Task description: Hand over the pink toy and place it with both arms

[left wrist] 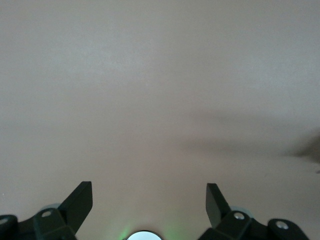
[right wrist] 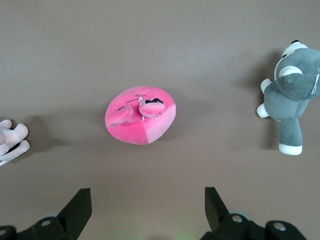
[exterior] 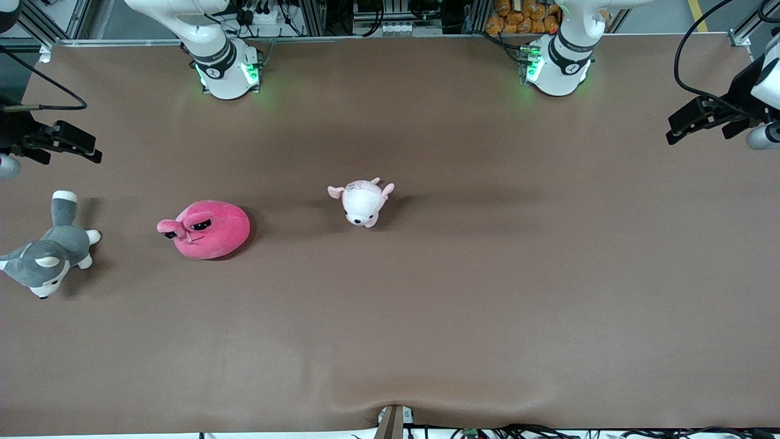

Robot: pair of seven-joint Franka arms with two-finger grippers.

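Grippers wait apart and empty: right gripper (exterior: 91, 149) at nine o'clock of the table (exterior: 487, 292), left gripper (exterior: 676, 131) at three. Pink toy (exterior: 210, 228) lies at eight, between husky plush (exterior: 49, 256) and pale plush (exterior: 364, 201).

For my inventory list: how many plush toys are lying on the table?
3: the pink toy, the grey husky at the right arm's end, and the small pale plush near the middle.

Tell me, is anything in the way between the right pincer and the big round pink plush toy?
Nothing visible is. The open right pincer looks straight down on the round hot-pink plush toy, with the husky and the pale plush off to either side.
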